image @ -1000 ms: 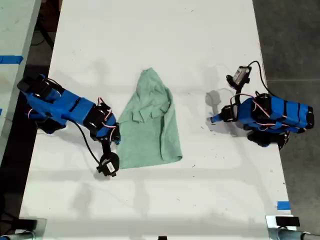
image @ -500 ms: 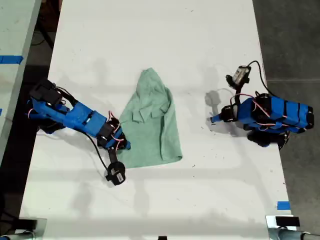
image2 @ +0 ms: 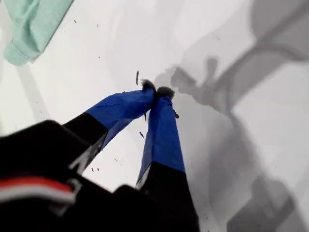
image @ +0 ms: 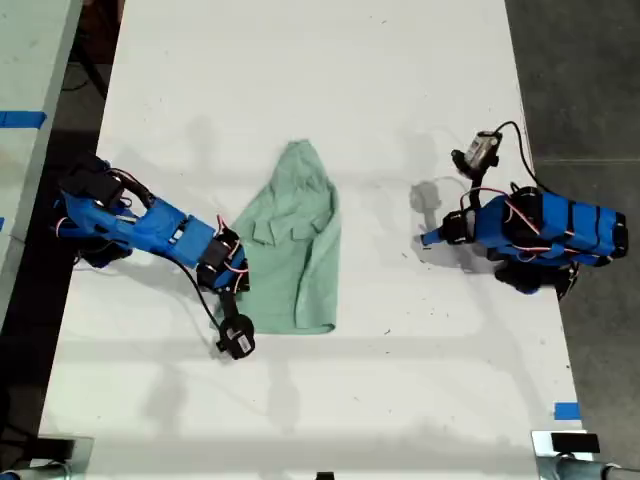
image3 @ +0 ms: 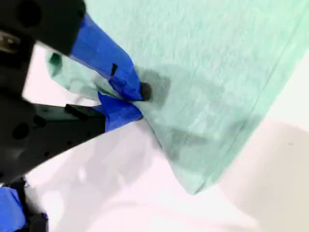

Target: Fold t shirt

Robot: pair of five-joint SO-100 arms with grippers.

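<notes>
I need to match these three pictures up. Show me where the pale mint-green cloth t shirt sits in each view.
Exterior view: the pale mint-green cloth t shirt lies mid-table, between the two blue arms.
First wrist view: only a corner of it shows, apart from my first gripper, which is shut on nothing.
Second wrist view: it fills most of the picture, its edge pinched by my second gripper.
Shared landmark: the white table.

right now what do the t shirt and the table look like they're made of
The t shirt: soft knit cloth, likely cotton jersey, matte mint green; it wrinkles and bunches where my second claw pinches it. The table: hard, smooth white surface, perhaps laminate, faintly specked.
</notes>
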